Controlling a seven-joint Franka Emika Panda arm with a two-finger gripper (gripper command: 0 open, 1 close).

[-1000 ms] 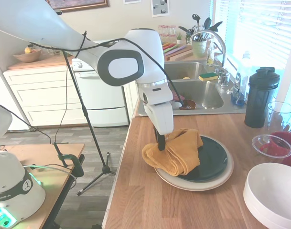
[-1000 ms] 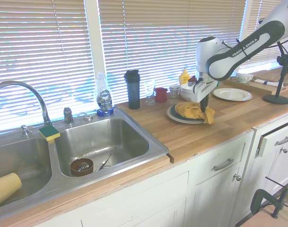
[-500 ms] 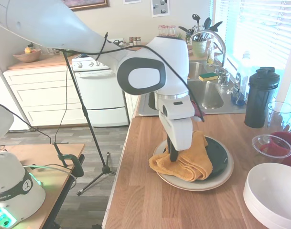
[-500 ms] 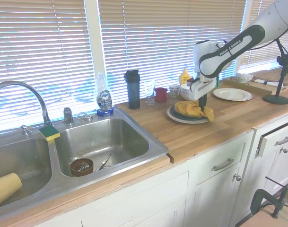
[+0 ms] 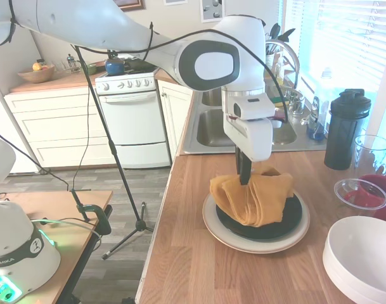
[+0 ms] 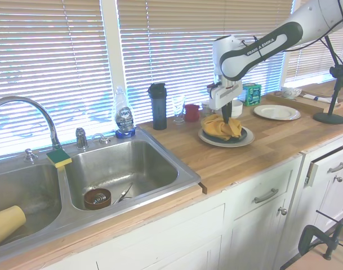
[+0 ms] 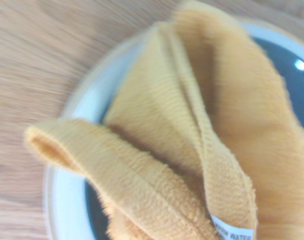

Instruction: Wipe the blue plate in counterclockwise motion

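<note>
You see the gripper [image 5: 244, 179] pinching a bunched yellow-orange cloth [image 5: 255, 196], its fingers closed on the folds, holding it over the blue plate [image 5: 283, 223]. That plate sits stacked on the larger beige plate [image 5: 218, 233] on the wooden counter [image 5: 186, 266], near the sink [image 6: 120, 169].

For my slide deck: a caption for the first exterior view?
Franka gripper drags a mustard cloth across the blue plate stacked on a beige plate.

blue plate [image 5: 284, 218]: mostly hidden under yellow cloth [image 5: 253, 196] | white bowl [image 5: 364, 256]: cut by frame edge
</note>
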